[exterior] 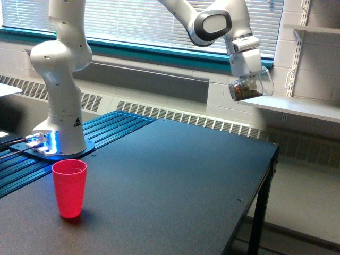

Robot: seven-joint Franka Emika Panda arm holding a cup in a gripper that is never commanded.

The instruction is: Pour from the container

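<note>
The gripper [247, 84] is high at the exterior view's right, above the far edge of the black table [175, 180]. It grips the clear container [245, 90] with brown pieces inside; the jar seems tilted, though it is small here. The red cup [69, 188] stands well apart, near the robot base [57, 138].

Bright, even daylight comes through the white slatted window blinds [133, 21] at the far side. The matte black rectangular table [175, 186] shows a soft pale sheen and no hard shadows. A small blue glow lights the white robot arm's base [45, 142]. Focus is slightly soft and grainy throughout
</note>
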